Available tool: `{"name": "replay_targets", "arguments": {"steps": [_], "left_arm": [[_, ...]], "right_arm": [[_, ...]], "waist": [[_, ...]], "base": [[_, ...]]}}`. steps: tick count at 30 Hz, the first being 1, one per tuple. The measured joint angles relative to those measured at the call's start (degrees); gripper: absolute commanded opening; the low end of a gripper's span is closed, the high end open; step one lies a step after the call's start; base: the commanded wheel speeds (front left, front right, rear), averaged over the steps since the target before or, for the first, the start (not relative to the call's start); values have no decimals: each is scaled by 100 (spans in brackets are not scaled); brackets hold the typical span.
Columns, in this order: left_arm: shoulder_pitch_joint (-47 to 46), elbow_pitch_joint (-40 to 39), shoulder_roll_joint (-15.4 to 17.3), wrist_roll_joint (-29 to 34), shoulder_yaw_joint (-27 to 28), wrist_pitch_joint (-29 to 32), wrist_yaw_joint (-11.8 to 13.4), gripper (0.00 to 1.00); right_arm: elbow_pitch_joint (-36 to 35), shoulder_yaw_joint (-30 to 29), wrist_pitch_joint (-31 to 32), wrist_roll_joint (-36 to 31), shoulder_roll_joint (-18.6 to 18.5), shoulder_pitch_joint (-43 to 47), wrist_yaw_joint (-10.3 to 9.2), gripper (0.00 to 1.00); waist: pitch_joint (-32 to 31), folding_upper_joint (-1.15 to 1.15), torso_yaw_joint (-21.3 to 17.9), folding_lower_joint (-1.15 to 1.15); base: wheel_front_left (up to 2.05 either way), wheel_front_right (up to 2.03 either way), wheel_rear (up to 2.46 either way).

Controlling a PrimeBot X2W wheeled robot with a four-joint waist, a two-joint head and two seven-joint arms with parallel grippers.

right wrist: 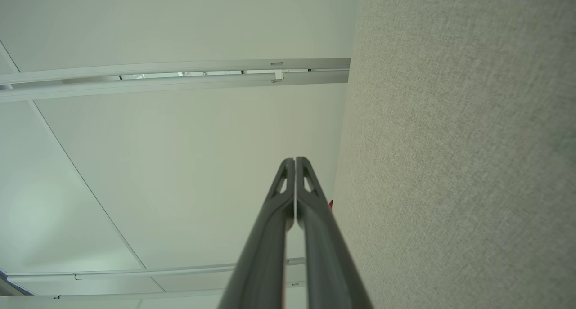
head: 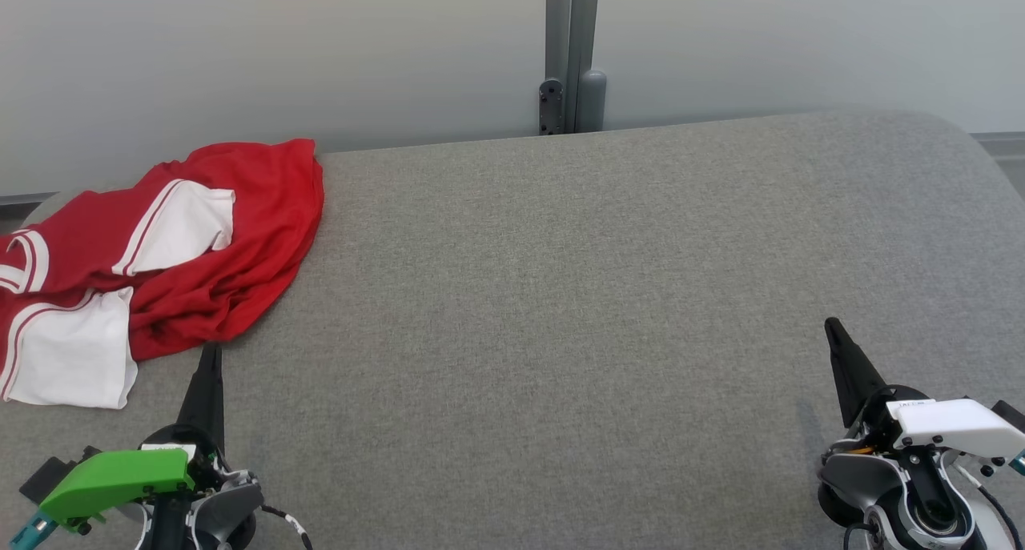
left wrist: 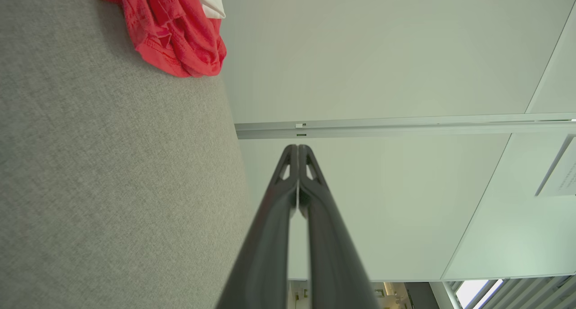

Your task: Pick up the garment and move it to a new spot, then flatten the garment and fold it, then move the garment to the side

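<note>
red-and-white garment (head: 240, 238) is bunched at the far-left corner of the table (head: 600, 294), with left tool (head: 210, 358) clenched empty just beside its near hem and right tool (head: 837, 334) clenched empty well apart at right; left tool should be opened before descent and a thick red fold pinched.

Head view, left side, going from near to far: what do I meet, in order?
The left claw, shut, tip at the garment's near edge → crumpled red and white garment on the grey padded surface → pale wall.
</note>
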Motion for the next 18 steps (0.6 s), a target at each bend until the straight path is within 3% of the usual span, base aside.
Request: {"name": "replay_targets", "arguments": {"steps": [18], "left_arm": [[0, 0, 0, 0, 0, 0, 0, 0]], "right_arm": [[0, 0, 0, 0, 0, 0, 0, 0]], "waist": [[0, 0, 0, 0]], "base": [[0, 0, 0]]}}
